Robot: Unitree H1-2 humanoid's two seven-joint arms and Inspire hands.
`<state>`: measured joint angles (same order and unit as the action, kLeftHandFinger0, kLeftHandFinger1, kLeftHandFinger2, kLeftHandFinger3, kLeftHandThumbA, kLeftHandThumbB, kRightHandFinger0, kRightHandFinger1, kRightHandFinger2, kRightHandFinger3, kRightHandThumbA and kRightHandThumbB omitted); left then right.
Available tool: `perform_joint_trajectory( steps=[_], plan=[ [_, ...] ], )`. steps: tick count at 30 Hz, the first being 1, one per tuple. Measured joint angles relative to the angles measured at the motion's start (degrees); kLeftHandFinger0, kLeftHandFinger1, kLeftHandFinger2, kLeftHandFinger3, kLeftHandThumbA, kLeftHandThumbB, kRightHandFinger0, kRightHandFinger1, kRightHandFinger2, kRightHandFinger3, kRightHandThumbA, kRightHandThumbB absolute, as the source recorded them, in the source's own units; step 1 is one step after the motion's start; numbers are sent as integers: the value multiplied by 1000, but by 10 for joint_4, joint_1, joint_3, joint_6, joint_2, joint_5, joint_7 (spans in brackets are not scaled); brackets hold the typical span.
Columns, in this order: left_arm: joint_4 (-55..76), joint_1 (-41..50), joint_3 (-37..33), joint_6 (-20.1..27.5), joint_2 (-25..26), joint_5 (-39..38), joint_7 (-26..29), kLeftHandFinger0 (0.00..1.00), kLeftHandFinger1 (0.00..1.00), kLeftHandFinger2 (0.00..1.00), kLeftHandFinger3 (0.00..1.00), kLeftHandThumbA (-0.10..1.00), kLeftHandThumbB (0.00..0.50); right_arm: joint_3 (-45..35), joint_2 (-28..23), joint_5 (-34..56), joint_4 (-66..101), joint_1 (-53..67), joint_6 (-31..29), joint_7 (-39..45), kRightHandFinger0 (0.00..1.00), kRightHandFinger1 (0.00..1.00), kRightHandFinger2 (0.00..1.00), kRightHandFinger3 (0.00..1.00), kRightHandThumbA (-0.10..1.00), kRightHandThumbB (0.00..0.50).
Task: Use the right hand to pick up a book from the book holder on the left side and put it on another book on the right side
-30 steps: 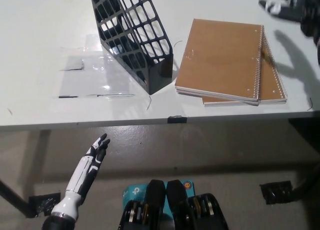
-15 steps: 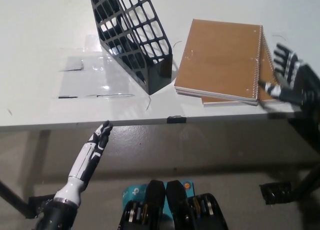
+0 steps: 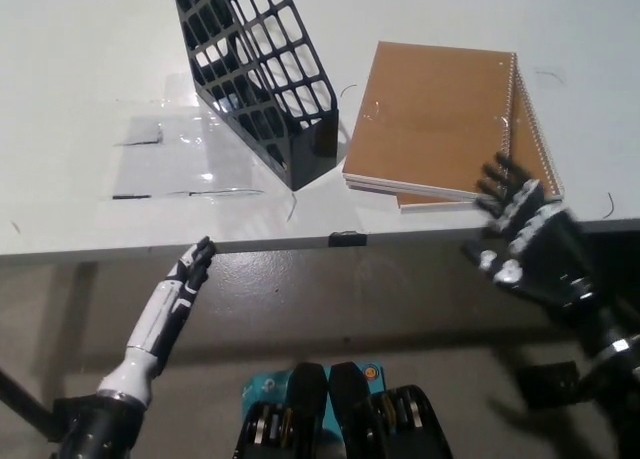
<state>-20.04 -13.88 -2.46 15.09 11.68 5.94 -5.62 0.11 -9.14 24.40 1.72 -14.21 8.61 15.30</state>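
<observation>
A black mesh book holder (image 3: 258, 71) stands on the white table (image 3: 80, 199), left of centre, and looks empty. To its right lie two brown spiral notebooks (image 3: 440, 119), stacked one on the other and slightly fanned. My black right hand (image 3: 525, 234) hovers at the table's front edge, just below the stack's near right corner, fingers spread and holding nothing. My white left hand (image 3: 170, 304) rests below the table edge at lower left, fingers stretched out straight.
A clear plastic sheet (image 3: 175, 154) with dark tape marks lies on the table left of the holder. A small black clip (image 3: 345, 239) sits on the table's front edge. Grey floor shows below.
My right hand has dropped from the table's far right corner down past the stack to the front edge. The left hand has edged up a little toward the table edge.
</observation>
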Motion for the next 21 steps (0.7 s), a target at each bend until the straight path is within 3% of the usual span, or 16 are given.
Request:
perform_joint_trajectory(
  steps=[3,5,14,21],
  plan=[
    [10,2,0,0,5,-4,-1,1000,1000,1000,1000,1000,145,-7,13,-2,-80,5,-17,5,1000,1000,1000,1000,604,146],
    [13,6,0,0,5,-5,-2,1000,1000,1000,1000,1000,140,-11,13,-5,-111,6,-25,9,1000,1000,1000,1000,616,172],
    [27,26,-6,2,4,-6,-3,984,1000,1000,1000,1000,115,-20,9,-9,-135,30,-47,18,967,1000,1000,1000,604,188],
    [34,62,-10,2,4,-5,-3,964,1000,1000,1000,1000,163,-20,10,-14,-134,73,-52,22,943,1000,1000,1000,609,213]
  ],
)
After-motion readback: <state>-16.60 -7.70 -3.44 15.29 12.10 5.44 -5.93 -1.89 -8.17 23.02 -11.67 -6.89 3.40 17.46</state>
